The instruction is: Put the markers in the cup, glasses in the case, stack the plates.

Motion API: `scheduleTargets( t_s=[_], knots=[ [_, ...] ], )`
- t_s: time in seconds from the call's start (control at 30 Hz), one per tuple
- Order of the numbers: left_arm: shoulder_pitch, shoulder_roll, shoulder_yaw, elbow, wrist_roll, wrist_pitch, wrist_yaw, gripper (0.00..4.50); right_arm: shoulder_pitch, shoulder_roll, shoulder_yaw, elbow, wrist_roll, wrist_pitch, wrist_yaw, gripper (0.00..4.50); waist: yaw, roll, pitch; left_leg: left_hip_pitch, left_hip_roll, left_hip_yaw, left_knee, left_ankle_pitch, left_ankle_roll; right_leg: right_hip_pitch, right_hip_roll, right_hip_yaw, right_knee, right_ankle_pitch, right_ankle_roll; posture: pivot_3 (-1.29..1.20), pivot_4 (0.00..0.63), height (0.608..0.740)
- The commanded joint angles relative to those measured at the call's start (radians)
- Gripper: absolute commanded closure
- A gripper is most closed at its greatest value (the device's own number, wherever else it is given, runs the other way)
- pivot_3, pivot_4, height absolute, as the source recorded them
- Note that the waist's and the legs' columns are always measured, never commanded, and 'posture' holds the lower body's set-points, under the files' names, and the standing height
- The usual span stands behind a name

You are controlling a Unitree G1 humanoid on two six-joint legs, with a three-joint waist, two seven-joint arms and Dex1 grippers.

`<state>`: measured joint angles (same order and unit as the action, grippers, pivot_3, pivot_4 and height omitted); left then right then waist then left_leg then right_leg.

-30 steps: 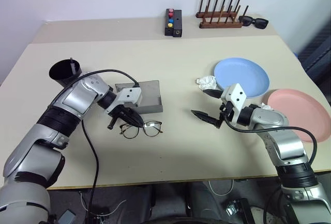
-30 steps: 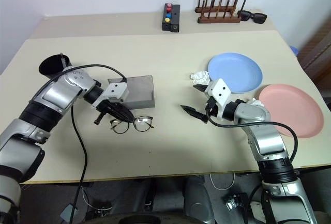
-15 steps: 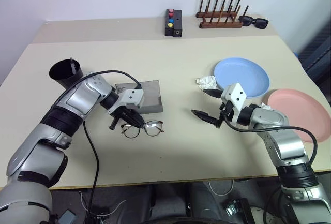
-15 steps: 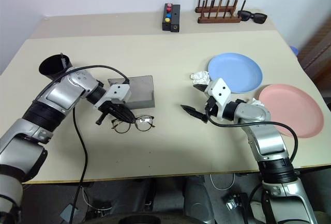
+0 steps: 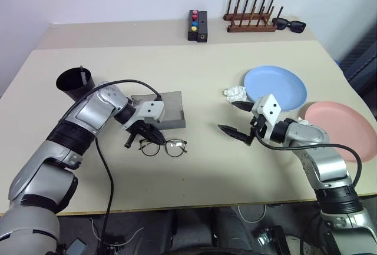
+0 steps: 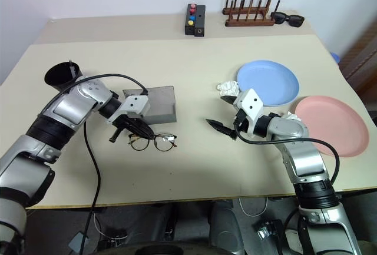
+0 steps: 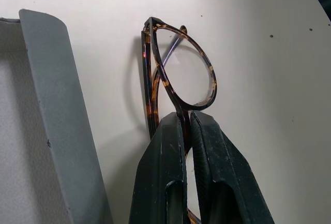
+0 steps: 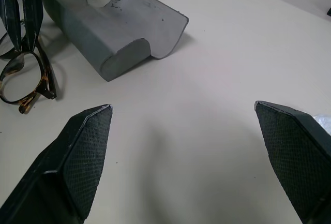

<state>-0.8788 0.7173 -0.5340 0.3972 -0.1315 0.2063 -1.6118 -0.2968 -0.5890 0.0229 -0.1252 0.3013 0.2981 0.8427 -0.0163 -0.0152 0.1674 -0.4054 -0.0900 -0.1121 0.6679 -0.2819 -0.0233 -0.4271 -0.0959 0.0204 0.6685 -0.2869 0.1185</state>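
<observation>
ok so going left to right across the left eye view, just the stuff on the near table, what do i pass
black cup → left claw shut on the glasses → grey case → crumpled white wad → right claw, open → blue plate → pink plate

The glasses (image 5: 164,147), thin tortoiseshell frame with clear roundish lenses, are pinched at the frame by the closed left pincer (image 5: 143,136), lenses facing the robot. The grey case (image 5: 163,109) lies open just behind that pincer, its lid tipped back. The black cup (image 5: 75,82) stands upright further back beyond the left arm's elbow, a dark marker (image 5: 82,73) poking above its rim. The light blue plate (image 5: 275,88) lies flat just behind the wide-open right pincer (image 5: 235,119), and the salmon pink plate (image 5: 341,129) lies flat to that pincer's right, beside the blue one, not stacked
</observation>
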Motion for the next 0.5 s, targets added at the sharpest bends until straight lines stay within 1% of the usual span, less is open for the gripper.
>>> scheduleTargets(
  t_s=[0.03, 0.33, 0.5],
  knots=[
    [-0.017, -0.003, 0.029, -0.005, 0.011, -0.010, -0.003, 4.26, -0.010, -0.007, -0.036, -0.039, 0.019, -0.008, -0.002, 0.00, 0.000, 0.000, 0.000, 0.000, 0.000, 0.000, 0.000, 0.000, 0.000, 0.000, 0.000, 0.000, 0.000, 0.000, 0.000, 0.00, 0.150, 0.740],
    [-0.011, -0.007, 0.036, -0.016, 0.012, 0.008, -0.003, 4.26, -0.017, -0.004, -0.031, -0.027, 0.016, -0.014, -0.001, 0.00, 0.000, 0.000, 0.000, 0.000, 0.000, 0.000, 0.000, 0.000, 0.000, 0.000, 0.000, 0.000, 0.000, 0.000, 0.000, 0.00, 0.150, 0.740],
    [-0.005, -0.017, 0.075, -0.024, 0.014, 0.017, 0.008, 4.26, -0.018, -0.002, -0.030, -0.022, 0.015, -0.019, 0.001, 0.00, 0.000, 0.000, 0.000, 0.000, 0.000, 0.000, 0.000, 0.000, 0.000, 0.000, 0.000, 0.000, 0.000, 0.000, 0.000, 0.00, 0.150, 0.740]
  ],
)
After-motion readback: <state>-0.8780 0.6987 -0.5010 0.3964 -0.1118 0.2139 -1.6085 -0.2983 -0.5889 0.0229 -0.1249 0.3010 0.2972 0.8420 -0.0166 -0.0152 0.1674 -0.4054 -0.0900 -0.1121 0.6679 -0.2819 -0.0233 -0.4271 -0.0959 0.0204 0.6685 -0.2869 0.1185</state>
